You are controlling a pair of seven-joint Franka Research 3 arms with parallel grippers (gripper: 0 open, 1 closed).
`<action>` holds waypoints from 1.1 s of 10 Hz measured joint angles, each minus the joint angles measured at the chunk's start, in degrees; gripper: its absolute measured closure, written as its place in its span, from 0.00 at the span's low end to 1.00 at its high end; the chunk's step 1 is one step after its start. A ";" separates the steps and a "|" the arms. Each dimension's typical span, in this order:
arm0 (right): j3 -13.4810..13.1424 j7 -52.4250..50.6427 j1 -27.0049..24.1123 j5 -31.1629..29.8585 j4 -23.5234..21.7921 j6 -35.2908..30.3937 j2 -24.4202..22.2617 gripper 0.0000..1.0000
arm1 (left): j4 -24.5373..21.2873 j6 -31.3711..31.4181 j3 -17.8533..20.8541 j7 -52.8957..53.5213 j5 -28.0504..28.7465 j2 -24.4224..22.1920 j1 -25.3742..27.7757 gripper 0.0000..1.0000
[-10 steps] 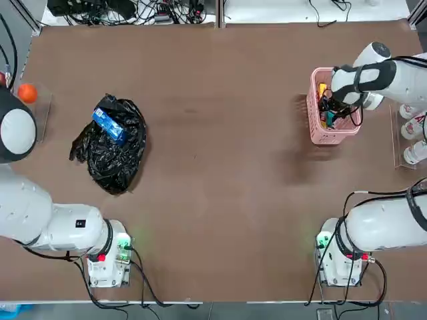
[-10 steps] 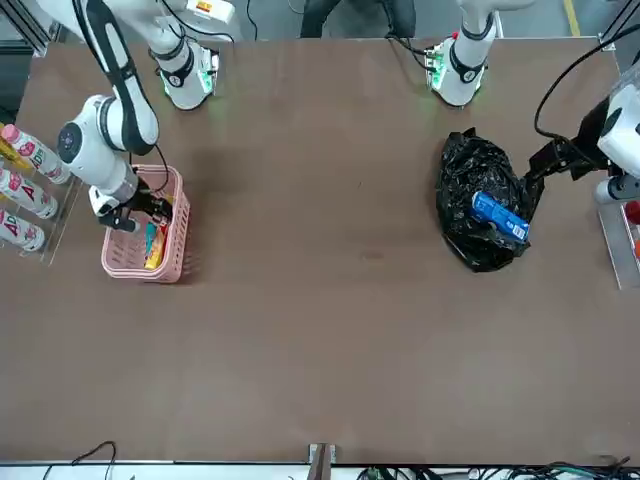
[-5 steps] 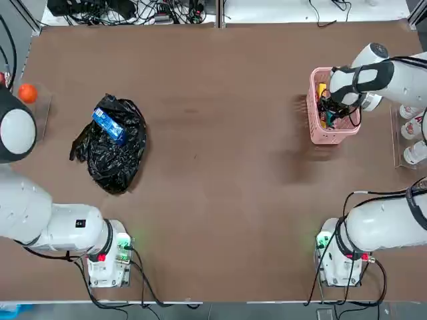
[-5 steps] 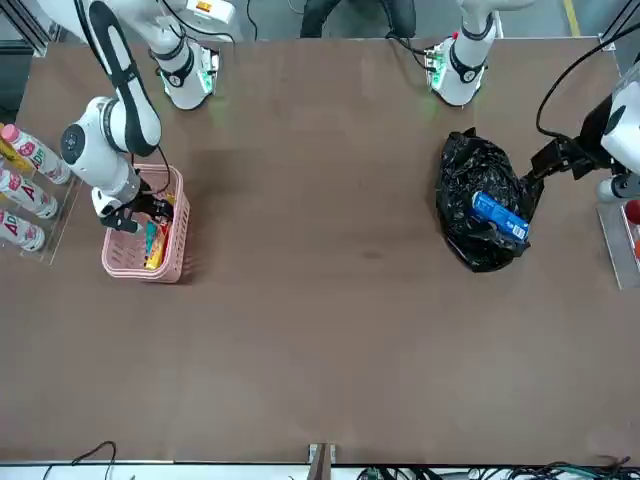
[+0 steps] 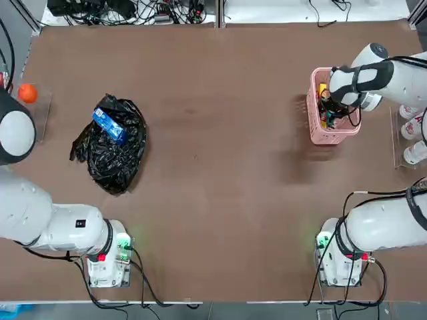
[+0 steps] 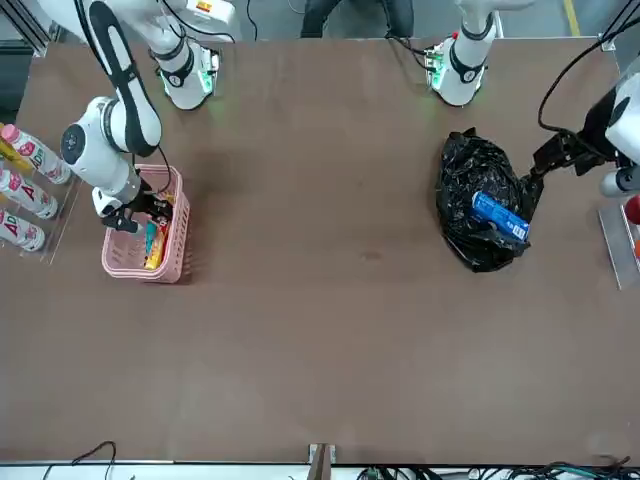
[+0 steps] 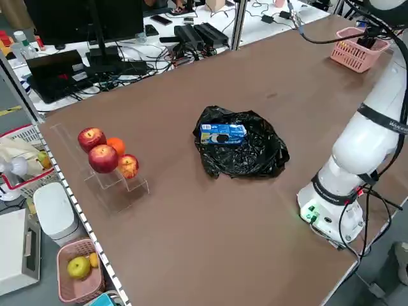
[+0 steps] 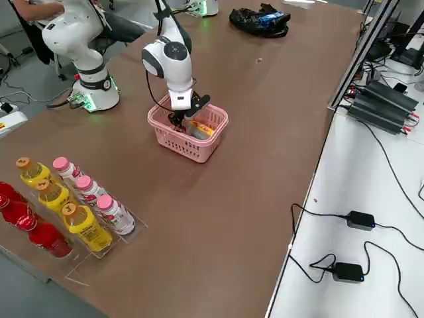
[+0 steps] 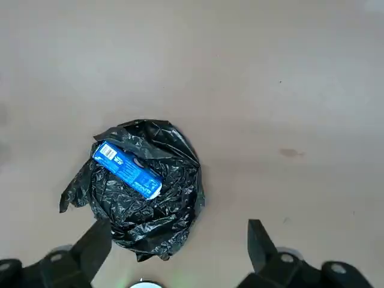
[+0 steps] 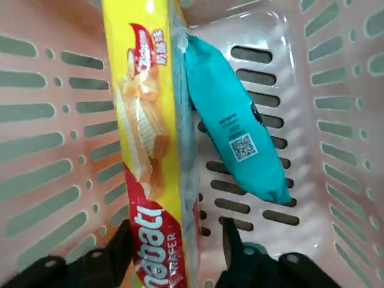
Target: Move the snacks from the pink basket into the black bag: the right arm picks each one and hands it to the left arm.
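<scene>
Right gripper [image 10: 174, 249] is down inside the pink basket [image 5: 313, 120], and we see its fingers [image 10: 123, 243] spread on either side of the long yellow wafer packet [image 10: 150, 150], not visibly clamped yet. We see the small teal packet [image 10: 237, 135] lying just beside the yellow one, touching it along one edge, on the basket floor. Lattice walls close in on both sides of the fingers. From the front, the right arm [image 6: 105, 135] hangs over the basket and hides part of its interior.

Left gripper [image 9: 174, 252] hovers high over the black bag [image 5: 110, 147], fingers wide apart and holding nothing. We see the blue packet [image 5: 109, 125] already lying on top of the bag's wrinkled folds. The left arm [image 5: 17, 133] sits at the table's left edge.

Around the right arm: a clear rack of bottles [image 8: 79, 209], some white with red lettering, some yellow, some red, just beside the basket's outer side. Around the left: apples and an orange fruit [image 7: 105, 153] on a clear stand, well apart from the bag. Bare brown table [image 5: 220, 173] lies between basket and bag.
</scene>
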 joint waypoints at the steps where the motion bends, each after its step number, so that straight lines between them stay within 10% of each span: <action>1: 0.01 0.00 0.03 0.01 0.00 0.00 0.00 0.36 | 0.02 -0.89 0.04 0.00 0.01 -0.12 0.01 0.00; 11: 0.11 -1.07 0.26 0.07 0.26 -0.74 0.00 0.75 | 0.04 -2.39 0.04 0.05 0.02 -0.27 0.78 0.00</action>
